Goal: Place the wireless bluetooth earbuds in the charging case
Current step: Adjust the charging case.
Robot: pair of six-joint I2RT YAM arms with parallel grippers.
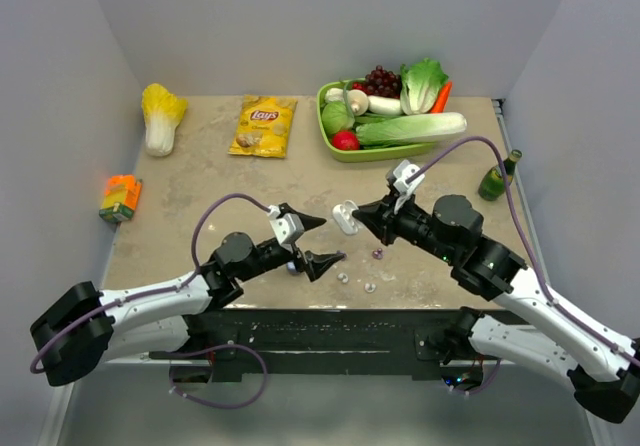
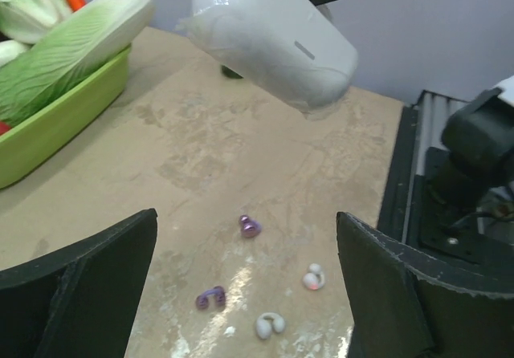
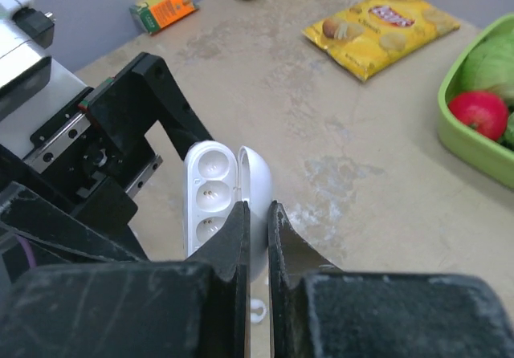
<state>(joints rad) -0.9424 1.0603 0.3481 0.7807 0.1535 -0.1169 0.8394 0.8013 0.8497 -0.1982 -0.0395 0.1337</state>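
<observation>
Right gripper (image 3: 257, 231): jaws shut on the charging case (image 3: 212, 204), pinching it at the hinged end. The case is held off the tabletop (image 1: 200, 176) with its lid swung open and the earbud wells facing up. Left gripper (image 1: 334, 239): jaws spread wide with nothing between them, sitting just beside the case and well above the table. All four buds lie loose on the table under and near the left gripper, outside the case. The two lilac earbuds (image 2: 250, 226) are toward the far side of the group, and the two white earbuds (image 2: 313, 277) are on the nearer side. Elsewhere on the table are a green tray of vegetables (image 1: 334, 150), a Lay's chip bag (image 1: 264, 126), a napa cabbage (image 1: 161, 116), an orange carton (image 1: 121, 197) and a green bottle (image 1: 494, 179).
</observation>
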